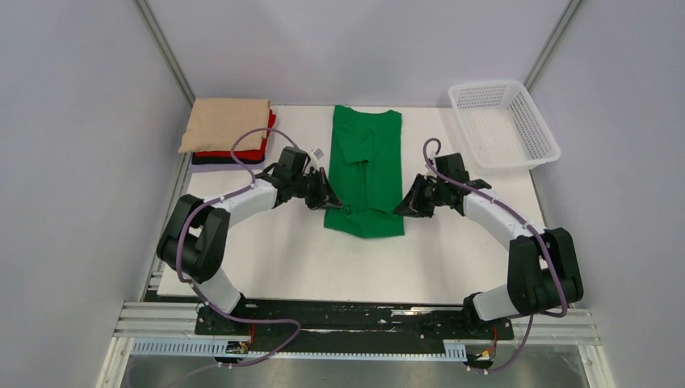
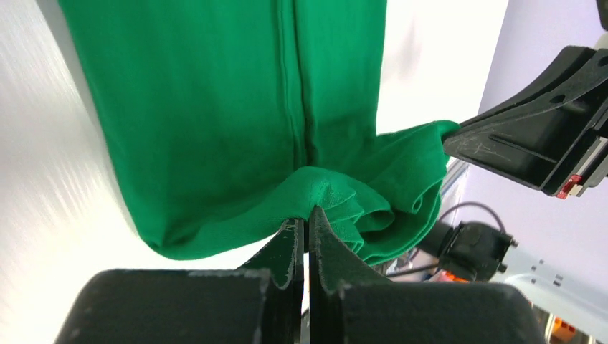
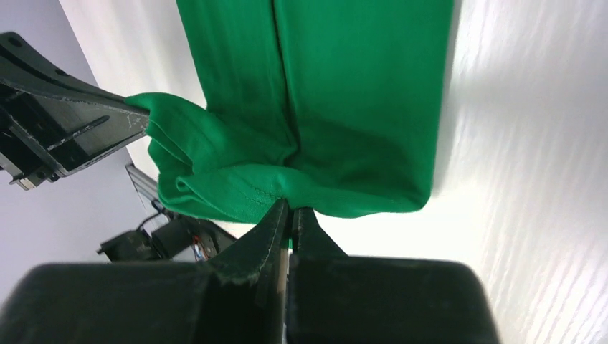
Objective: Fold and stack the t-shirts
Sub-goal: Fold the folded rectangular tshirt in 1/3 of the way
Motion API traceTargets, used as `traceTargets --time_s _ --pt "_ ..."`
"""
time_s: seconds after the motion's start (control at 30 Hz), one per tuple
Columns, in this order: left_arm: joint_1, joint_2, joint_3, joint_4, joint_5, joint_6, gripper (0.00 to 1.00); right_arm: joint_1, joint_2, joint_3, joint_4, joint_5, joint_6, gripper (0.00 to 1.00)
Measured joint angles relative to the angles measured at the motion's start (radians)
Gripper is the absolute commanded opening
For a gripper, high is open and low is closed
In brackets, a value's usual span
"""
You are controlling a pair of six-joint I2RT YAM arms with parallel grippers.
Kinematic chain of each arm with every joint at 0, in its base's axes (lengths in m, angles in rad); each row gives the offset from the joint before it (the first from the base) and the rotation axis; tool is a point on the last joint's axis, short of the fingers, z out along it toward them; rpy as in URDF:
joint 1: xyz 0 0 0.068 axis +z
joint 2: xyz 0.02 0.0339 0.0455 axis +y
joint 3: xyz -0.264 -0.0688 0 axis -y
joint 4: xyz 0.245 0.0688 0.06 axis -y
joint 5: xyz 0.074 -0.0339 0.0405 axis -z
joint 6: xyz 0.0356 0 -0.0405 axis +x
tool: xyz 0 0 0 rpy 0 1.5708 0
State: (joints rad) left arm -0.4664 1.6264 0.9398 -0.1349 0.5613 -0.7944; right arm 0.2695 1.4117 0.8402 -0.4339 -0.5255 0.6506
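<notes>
A bright green t-shirt (image 1: 367, 166) lies folded into a long strip at the middle of the white table, its near end lifted and bunched. My left gripper (image 1: 332, 202) is shut on the strip's near left edge (image 2: 315, 197). My right gripper (image 1: 401, 208) is shut on its near right edge (image 3: 287, 190). Each wrist view shows the other gripper's fingers pinching the cloth opposite. A stack of folded shirts sits at the back left: beige (image 1: 225, 123) on top, red (image 1: 257, 150) under it, then a dark one, a lavender one at the bottom.
A white plastic mesh basket (image 1: 502, 123) stands at the back right corner of the table (image 1: 323, 263). Grey walls close in on both sides and behind. A metal rail with the arm bases runs along the near edge.
</notes>
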Motion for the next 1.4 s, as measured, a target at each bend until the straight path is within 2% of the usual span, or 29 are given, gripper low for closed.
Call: traceTargets --time_s 0.37,0.6,0.73,1.03,1.1,1.13,1.17,1.2,1.23,1.3,1.33,1.37,1.4 --pt "0.118 0.219 0.283 -0.029 -0.040 0.038 0.00 -0.117 0.269 0.270 0.004 0.029 -0.037 0.00" --pt "0.156 0.330 0.410 -0.049 -0.046 0.062 0.00 -0.133 0.383 0.438 0.010 0.052 -0.076 0.00" --pt "0.163 0.379 0.474 -0.068 -0.048 0.080 0.00 -0.134 0.448 0.480 0.010 0.065 -0.088 0.01" --pt "0.163 0.480 0.591 -0.098 -0.051 0.148 0.18 -0.140 0.572 0.551 0.012 0.106 -0.099 0.08" --pt "0.163 0.506 0.623 -0.107 -0.051 0.159 0.28 -0.145 0.589 0.564 0.013 0.109 -0.099 0.16" --pt "0.163 0.519 0.639 -0.110 -0.051 0.167 0.40 -0.148 0.597 0.572 0.013 0.109 -0.098 0.22" --pt "0.163 0.532 0.655 -0.112 -0.051 0.174 0.60 -0.151 0.606 0.584 0.014 0.109 -0.098 0.31" --pt "0.164 0.542 0.669 -0.113 -0.053 0.182 0.69 -0.155 0.616 0.597 0.014 0.108 -0.096 0.41" --pt "0.164 0.555 0.688 -0.116 -0.054 0.185 0.87 -0.159 0.624 0.609 0.016 0.108 -0.095 0.51" --pt "0.166 0.577 0.725 -0.119 -0.056 0.187 0.98 -0.167 0.637 0.630 0.021 0.103 -0.091 0.65" --pt "0.168 0.584 0.742 -0.121 -0.056 0.192 0.99 -0.171 0.639 0.636 0.023 0.096 -0.092 0.72" --pt "0.170 0.586 0.755 -0.124 -0.057 0.195 1.00 -0.174 0.640 0.639 0.026 0.092 -0.095 0.89" --pt "0.172 0.586 0.765 -0.125 -0.058 0.197 1.00 -0.176 0.640 0.640 0.031 0.088 -0.096 0.99"
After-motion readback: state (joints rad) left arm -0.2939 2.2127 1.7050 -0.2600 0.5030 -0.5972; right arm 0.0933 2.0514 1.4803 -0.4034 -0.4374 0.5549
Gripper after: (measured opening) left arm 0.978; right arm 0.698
